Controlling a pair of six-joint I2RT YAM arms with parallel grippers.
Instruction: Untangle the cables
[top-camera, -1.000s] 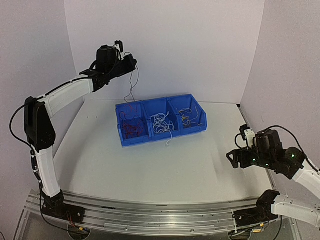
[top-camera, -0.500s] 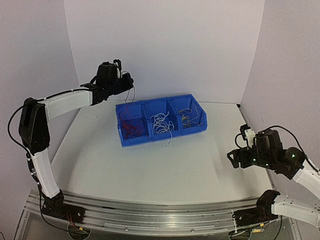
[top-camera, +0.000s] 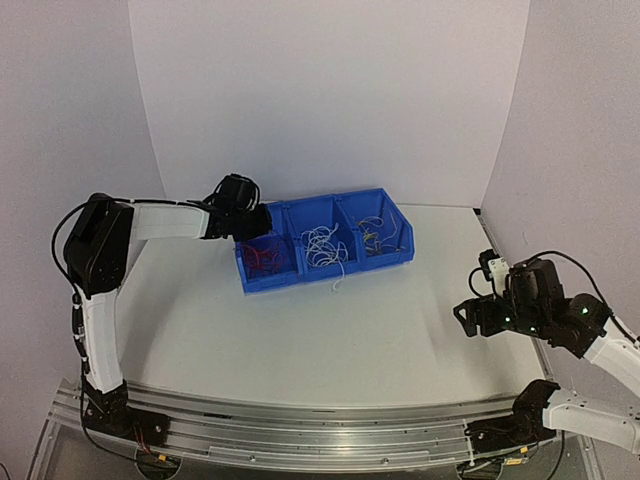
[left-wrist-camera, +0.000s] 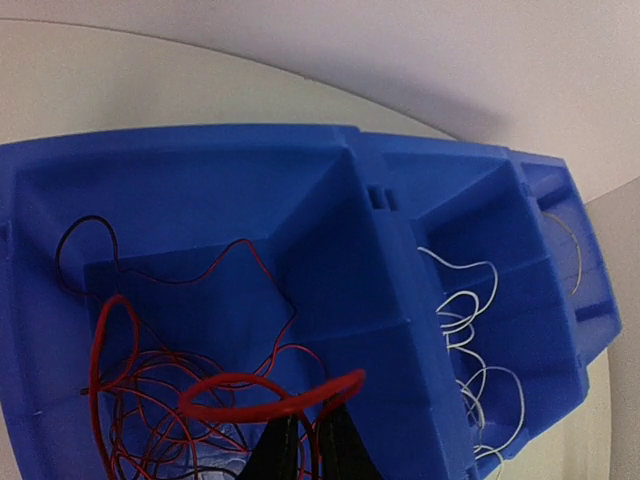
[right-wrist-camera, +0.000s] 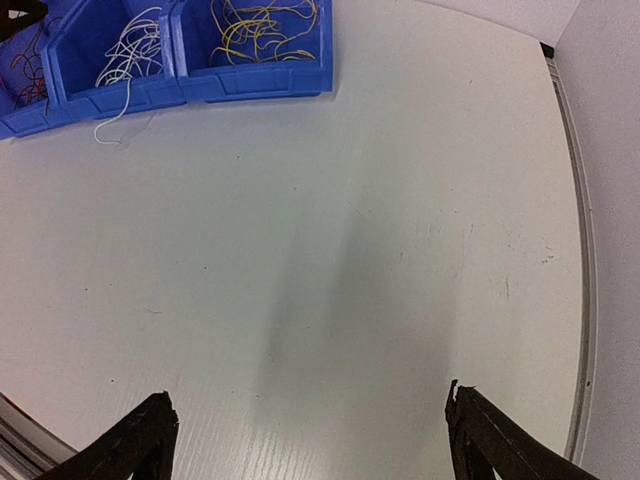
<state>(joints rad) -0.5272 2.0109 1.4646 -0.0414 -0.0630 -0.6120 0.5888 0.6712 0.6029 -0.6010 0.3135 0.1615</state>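
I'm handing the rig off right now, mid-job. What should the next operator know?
Left gripper: low over the left compartment of the blue bin, jaws nearly together; grip on the red cables unclear.
Right gripper: open, empty, over bare table.
Done: red cables left, white cables middle, yellow cables right.
To do: one white strand hangs over the front wall; each pile looks tangled.

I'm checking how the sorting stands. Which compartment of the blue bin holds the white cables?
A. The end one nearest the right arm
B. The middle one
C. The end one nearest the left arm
B: the white cables lie in the middle compartment of the blue bin, between the dark red cables and the yellow-orange cables. One white strand hangs over the front wall.
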